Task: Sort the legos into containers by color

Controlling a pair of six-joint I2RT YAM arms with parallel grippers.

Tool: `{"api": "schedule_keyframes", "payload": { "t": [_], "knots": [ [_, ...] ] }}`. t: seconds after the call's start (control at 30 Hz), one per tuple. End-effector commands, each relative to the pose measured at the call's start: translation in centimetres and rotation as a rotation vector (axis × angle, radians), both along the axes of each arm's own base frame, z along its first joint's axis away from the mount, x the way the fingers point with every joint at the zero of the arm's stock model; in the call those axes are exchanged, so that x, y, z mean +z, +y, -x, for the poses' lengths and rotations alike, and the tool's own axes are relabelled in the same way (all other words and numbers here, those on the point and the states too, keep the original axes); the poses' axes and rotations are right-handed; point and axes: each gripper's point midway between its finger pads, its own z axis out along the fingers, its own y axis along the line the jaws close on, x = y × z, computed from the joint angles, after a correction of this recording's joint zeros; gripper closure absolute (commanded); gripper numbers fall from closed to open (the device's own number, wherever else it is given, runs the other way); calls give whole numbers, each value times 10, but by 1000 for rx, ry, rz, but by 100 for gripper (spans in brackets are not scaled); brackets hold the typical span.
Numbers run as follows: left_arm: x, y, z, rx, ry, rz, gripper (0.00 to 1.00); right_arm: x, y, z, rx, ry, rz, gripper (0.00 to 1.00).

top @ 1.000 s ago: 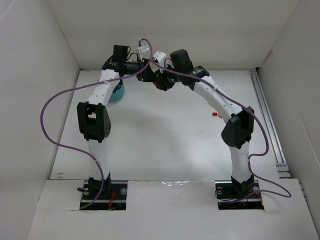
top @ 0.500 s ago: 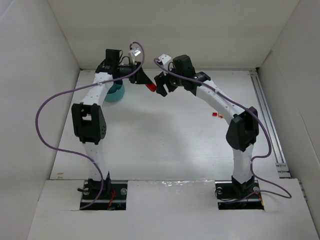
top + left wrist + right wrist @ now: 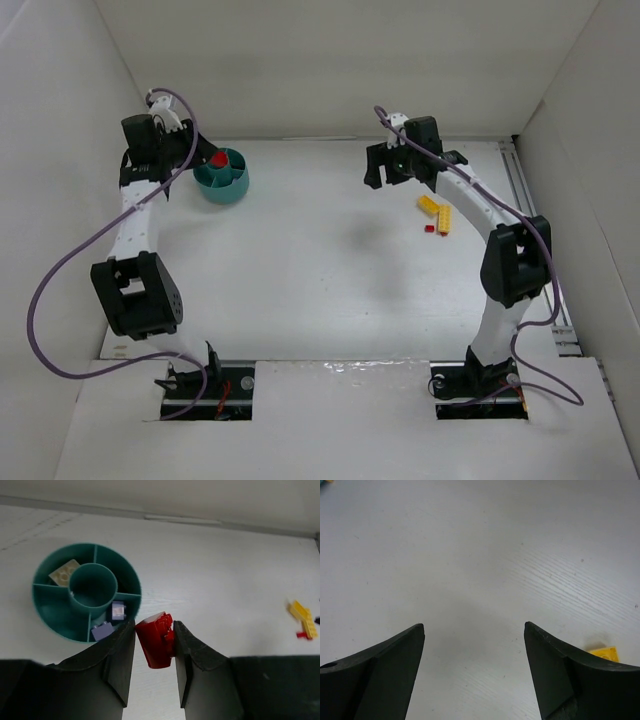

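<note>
Now, left gripper (image 3: pixel 154 627): clenched on a red brick (image 3: pixel 156 647), one finger pad pressed to each side, brick tilted between them
Red brick (image 3: pixel 218 159) from above: raised off the table, seen at the upper left part of the teal bowl (image 3: pixel 226 192); which compartment lies beneath, impossible to tell
Red brick in the left wrist view: just beside the bowl's lower right rim, apart from it
Teal bowl (image 3: pixel 52 607): round, upright on the white table (image 3: pixel 320 280) at the far left, with a round centre well and a divided outer ring
Bowl contents: one cream-yellow brick (image 3: pixel 64 572) in the upper left compartment; two pale purple bricks (image 3: pixel 118 610) together in the lower right compartment, one against the centre well, the other nearer the outer wall
Right gripper (image 3: pixel 474 630): released, fingers spread wide, only table surface between them
Right gripper (image 3: pixel 376 172) from above: at the far side of the table, well apart from the bowl
Yellow bricks (image 3: pixel 437 213): two loose on the table near the right arm, close together; corner of one visible beside the right finger in the right wrist view
Small red piece (image 3: pixel 430 229): on the table, just beside the yellow bricks
</note>
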Motion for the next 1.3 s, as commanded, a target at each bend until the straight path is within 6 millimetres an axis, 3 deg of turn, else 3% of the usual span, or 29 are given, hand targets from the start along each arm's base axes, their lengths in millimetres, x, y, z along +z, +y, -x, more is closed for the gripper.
{"api": "schedule_keyframes", "payload": {
  "t": [0.0,0.03,0.17,0.23,0.3,0.47,0.63,0.67,0.73,1.07,1.2,1.27],
  "knots": [
    [22,32,-22,274,-68,-13,100,27,8,-7,-8,-70,-54,15],
    [19,37,-22,313,-53,-10,100,20,7,-7,-9,-50,-47,15],
    [5,66,-35,479,-9,1,100,21,9,-11,-9,-51,-48,14],
    [8,73,-36,527,-1,5,100,21,4,-13,-18,-51,-48,14],
    [-5,78,-39,554,38,3,100,25,5,-15,-18,-60,-50,14],
    [-9,89,-42,617,51,-10,100,24,-2,-18,-42,-63,-40,14],
    [-33,96,-55,634,109,-36,100,16,-3,-21,-50,-46,-29,14],
    [-27,97,-57,630,95,-44,100,16,-3,-21,-50,-46,-29,14],
    [-35,102,-60,643,106,-67,100,15,-3,-22,-50,-39,-26,14],
    [-50,95,-70,625,139,-127,100,13,-7,-32,-66,-29,-17,14],
    [-64,90,-71,609,182,-144,100,6,-12,-33,-76,-12,-11,14],
    [-67,85,-73,599,191,-146,94,6,-12,-33,-70,-16,-5,14]
  ]
}}
